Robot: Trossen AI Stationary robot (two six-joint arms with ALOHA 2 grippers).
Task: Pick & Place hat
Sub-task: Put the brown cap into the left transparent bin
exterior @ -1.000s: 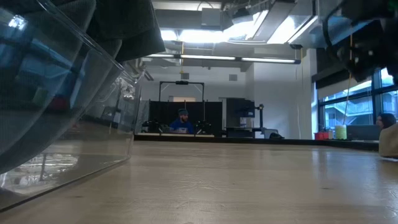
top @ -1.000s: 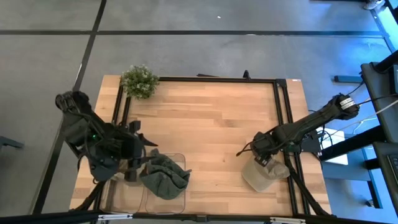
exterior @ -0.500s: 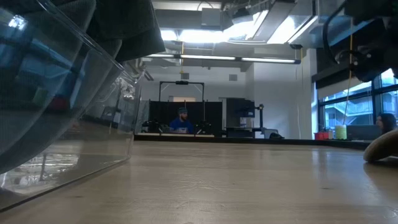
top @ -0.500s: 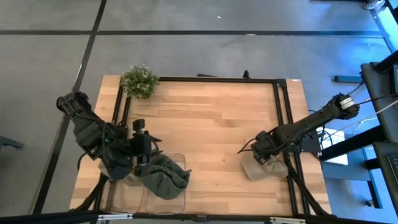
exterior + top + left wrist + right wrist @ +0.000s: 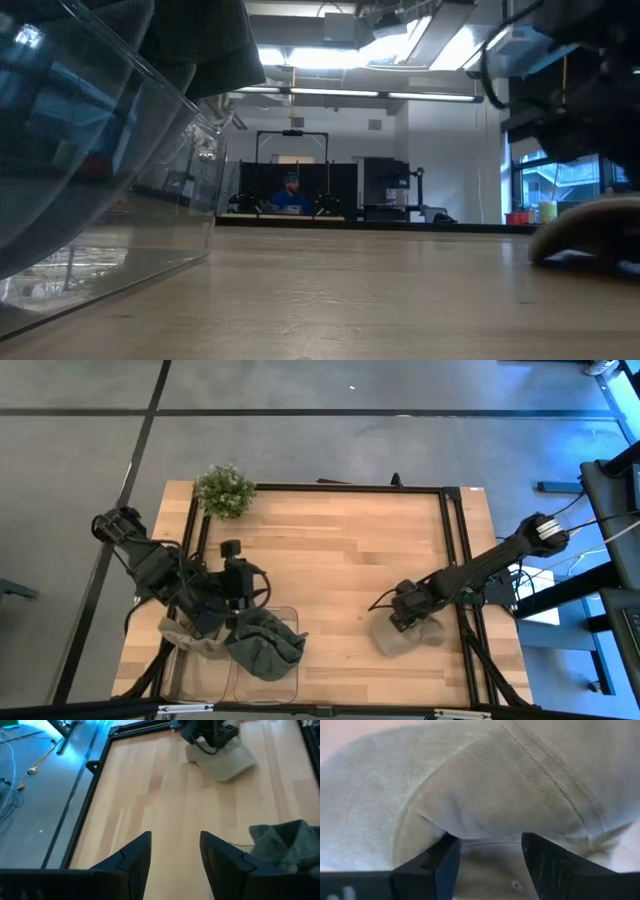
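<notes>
Your right gripper [image 5: 405,616] is down on the tan hat [image 5: 403,635], which lies on the desk [image 5: 340,550] toward its right edge, a little in from the black frame rail [image 5: 452,550] and nearer the front edge than the back. In the right wrist view the two dark fingers [image 5: 430,865] stand apart with the hat's [image 5: 510,795] cloth bunched between and ahead of them; the fabric fills the picture, so you can see the fingers spread around a fold, but you cannot tell whether they are pinching it. From the low view the hat [image 5: 590,232] rests flat on the wood at the far right with the dark arm directly above it.

Your left gripper [image 5: 238,582] hangs over the front-left part of the desk, high above the clear bin [image 5: 265,660] at the front edge. Its fingers [image 5: 132,857] are partly open with nothing between them, only bare wood showing through the gap. A grey-green cloth [image 5: 265,643] is heaped in the bin, and a paler tan piece [image 5: 185,635] lies beside it under the left arm. In the left wrist view you see that cloth [image 5: 285,845] close by and the hat [image 5: 225,757] with the right gripper [image 5: 210,732] on it well across the desk.

A small green plant [image 5: 224,490] sits at the back-left corner. In the low view a person [image 5: 291,196] sits in the room beyond the desk.
</notes>
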